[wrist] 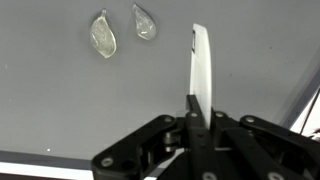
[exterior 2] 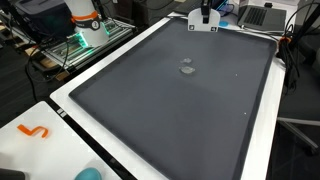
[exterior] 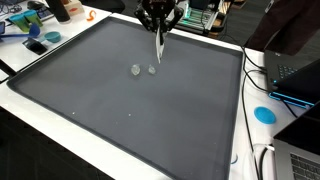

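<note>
My gripper (wrist: 198, 118) is shut on a thin white plate-like object (wrist: 202, 65) that sticks out past the fingers, above a large dark grey mat (wrist: 60, 100). In an exterior view the gripper (exterior: 159, 25) hangs over the far middle of the mat (exterior: 120, 110) with the white object (exterior: 158, 45) pointing down. Two small clear teardrop-shaped pieces (wrist: 103, 35) (wrist: 144, 22) lie side by side on the mat, a little apart from the white object's tip. They also show in both exterior views (exterior: 135, 70) (exterior 2: 187, 67).
The mat sits on a white table (exterior: 40, 110). Clutter and tools lie at the table's far corner (exterior: 35, 25). A blue round item (exterior: 264, 114) and a laptop (exterior: 295, 75) are at one side. An orange hook shape (exterior 2: 34, 131) lies on a separate white table.
</note>
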Tool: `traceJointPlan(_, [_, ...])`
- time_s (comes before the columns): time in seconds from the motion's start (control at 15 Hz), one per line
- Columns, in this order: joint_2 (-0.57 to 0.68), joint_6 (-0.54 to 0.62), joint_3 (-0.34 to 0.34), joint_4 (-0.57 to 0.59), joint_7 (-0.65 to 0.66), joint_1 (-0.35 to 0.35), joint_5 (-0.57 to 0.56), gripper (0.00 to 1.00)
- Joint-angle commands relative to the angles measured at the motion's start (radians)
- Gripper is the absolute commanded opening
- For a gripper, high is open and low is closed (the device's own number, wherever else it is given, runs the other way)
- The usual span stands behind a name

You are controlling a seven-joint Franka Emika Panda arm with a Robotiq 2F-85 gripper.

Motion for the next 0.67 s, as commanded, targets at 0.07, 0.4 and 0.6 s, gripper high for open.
traceJointPlan(0.07, [0.002,-0.002,-0.001,0.003,0.001,0.001,0.0,0.04])
traceJointPlan(0.4, [0.004,-0.034,-0.006,0.025,0.059,0.02,-0.053,0.01])
traceJointPlan(0.6, [0.013,-0.094,-0.01,0.061,0.164,0.046,-0.135,0.01])
